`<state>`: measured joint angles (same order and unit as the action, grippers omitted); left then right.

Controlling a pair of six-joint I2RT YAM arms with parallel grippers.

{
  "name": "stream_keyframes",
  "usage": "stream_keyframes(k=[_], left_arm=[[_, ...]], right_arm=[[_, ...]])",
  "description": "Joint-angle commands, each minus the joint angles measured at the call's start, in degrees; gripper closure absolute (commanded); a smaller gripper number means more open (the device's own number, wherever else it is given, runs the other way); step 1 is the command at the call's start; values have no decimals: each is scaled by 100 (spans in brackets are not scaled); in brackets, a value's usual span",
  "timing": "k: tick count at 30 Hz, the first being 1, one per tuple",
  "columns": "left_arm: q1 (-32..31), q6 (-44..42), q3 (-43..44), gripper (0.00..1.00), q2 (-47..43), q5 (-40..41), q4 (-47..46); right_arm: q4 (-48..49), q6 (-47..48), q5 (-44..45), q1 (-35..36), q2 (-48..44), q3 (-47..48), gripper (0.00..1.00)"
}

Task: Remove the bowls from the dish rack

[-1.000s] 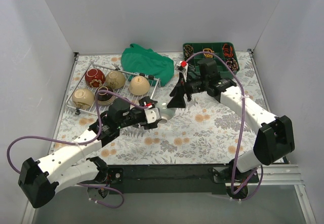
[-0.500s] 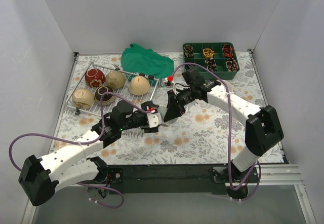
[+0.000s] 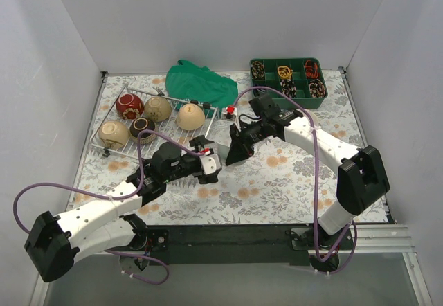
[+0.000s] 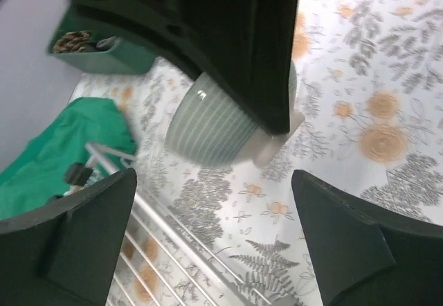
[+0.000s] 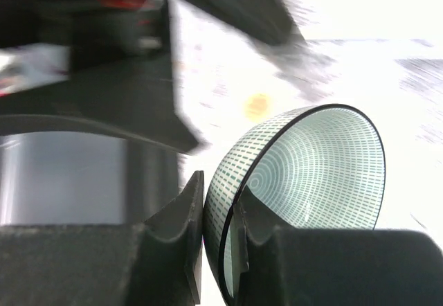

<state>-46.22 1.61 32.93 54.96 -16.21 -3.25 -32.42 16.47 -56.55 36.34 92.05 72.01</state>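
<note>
A pale green ribbed bowl [image 4: 214, 126] hangs over the flowered cloth, just right of the dish rack [image 3: 102, 121]. My right gripper [image 3: 235, 151] is shut on its rim [image 5: 228, 202], one finger inside and one outside. The bowl's patterned inside [image 5: 318, 174] faces the right wrist camera. My left gripper [image 3: 212, 165] stands open just short of the bowl with nothing between its fingers [image 4: 90, 230]. In the rack lie a red bowl [image 3: 129, 105], three tan bowls [image 3: 158, 109] [image 3: 190, 116] [image 3: 113, 134] and a dark bowl [image 3: 143, 129].
A green cloth [image 3: 201, 83] lies bunched behind the rack. A green compartment tray [image 3: 315, 100] of small items stands at the back right. The rack's wire corner [image 4: 173, 244] runs under my left fingers. White walls close in three sides.
The right gripper came in from the back right and shut on the green bowl's rim. The left gripper, which held that bowl, has opened and let it go.
</note>
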Motion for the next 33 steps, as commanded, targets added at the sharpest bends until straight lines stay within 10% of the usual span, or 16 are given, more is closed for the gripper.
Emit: stream_keyframes(k=[1, 11, 21, 33], left_arm=[[60, 603, -93, 2, -346, 898, -914], [885, 2615, 292, 2, -21, 2268, -1697], [1677, 3786, 619, 2, 208, 4370, -1468], [1721, 3663, 495, 2, 155, 4697, -1662]], right_arm=[[332, -143, 1865, -294, -363, 279, 99], [1070, -733, 6177, -347, -100, 261, 99], [1791, -768, 7957, -312, 998, 472, 99], [2258, -1084, 8643, -101, 1904, 525, 95]])
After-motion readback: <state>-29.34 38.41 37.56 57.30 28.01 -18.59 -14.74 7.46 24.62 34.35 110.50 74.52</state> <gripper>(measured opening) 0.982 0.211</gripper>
